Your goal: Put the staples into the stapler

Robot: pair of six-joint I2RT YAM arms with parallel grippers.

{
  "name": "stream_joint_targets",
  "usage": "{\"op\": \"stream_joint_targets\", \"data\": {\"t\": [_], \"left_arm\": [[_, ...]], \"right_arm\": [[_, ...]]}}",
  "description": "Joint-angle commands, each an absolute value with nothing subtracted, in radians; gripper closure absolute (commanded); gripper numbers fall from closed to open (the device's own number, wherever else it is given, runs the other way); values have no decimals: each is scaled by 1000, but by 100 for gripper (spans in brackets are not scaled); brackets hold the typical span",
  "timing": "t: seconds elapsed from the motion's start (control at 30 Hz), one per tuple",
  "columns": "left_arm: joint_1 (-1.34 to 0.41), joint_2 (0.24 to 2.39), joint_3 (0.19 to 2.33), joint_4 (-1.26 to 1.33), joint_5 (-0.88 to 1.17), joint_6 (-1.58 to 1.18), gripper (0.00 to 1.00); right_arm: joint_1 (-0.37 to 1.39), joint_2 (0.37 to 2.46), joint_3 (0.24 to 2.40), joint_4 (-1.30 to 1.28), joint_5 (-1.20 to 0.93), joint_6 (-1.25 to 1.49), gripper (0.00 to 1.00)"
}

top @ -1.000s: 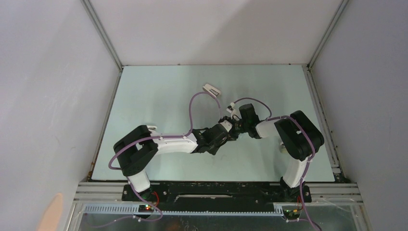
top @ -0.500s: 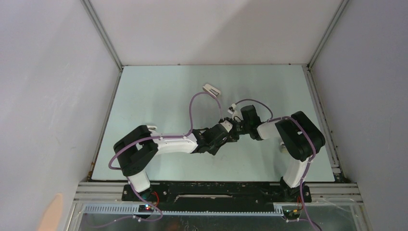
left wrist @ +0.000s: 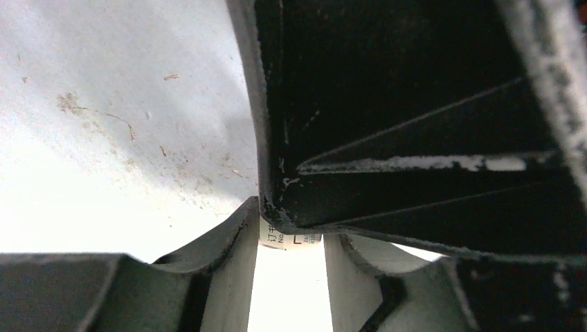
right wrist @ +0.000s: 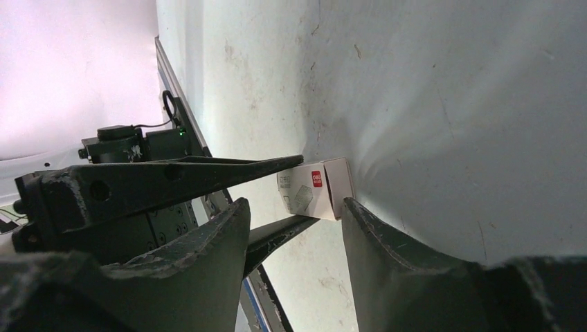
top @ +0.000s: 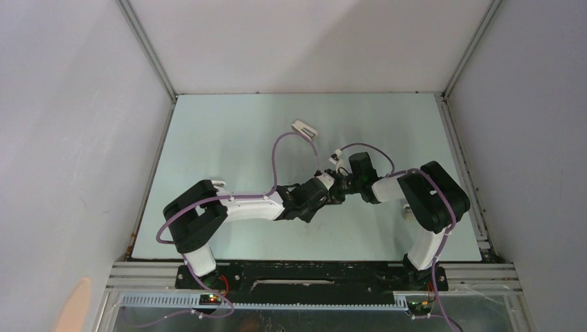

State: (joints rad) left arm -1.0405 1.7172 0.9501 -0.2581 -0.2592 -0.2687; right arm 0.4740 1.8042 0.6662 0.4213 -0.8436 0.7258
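Note:
My left gripper (left wrist: 291, 234) is shut on a small white cardboard box (left wrist: 284, 241) with printed text. The right wrist view shows the same box (right wrist: 315, 187) with its red mark, pinched between the left gripper's thin fingers (right wrist: 208, 169). My right gripper (right wrist: 294, 207) stands open around the box from the opposite side, one fingertip (right wrist: 348, 205) at the box's edge and the other clear of it. Seen from above, both grippers (top: 338, 187) meet at mid-table. A small pale stapler (top: 304, 129) lies further back. The staples are hidden.
The pale table (top: 228, 152) is walled by white panels with metal rails at the left, right and back. Purple cables (top: 277, 155) loop over both arms near the grippers. A black finger of the right gripper (left wrist: 415, 104) fills the upper part of the left wrist view.
The right wrist has shifted slightly toward the near right. The left arm and the box have stayed in place.

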Motion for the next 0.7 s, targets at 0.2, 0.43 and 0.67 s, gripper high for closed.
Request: {"op": "stream_joint_targets", "data": {"t": [0.2, 0.43, 0.67], "left_arm": [[-1040, 1723, 934, -228, -250, -250, 58], [-1040, 1724, 933, -224, -246, -247, 59], [-1040, 1718, 927, -216, -238, -240, 59]], "right_arm": [[468, 1811, 669, 533, -895, 761, 48], [469, 1840, 669, 546, -909, 765, 49], [471, 1845, 669, 544, -917, 755, 49]]}}
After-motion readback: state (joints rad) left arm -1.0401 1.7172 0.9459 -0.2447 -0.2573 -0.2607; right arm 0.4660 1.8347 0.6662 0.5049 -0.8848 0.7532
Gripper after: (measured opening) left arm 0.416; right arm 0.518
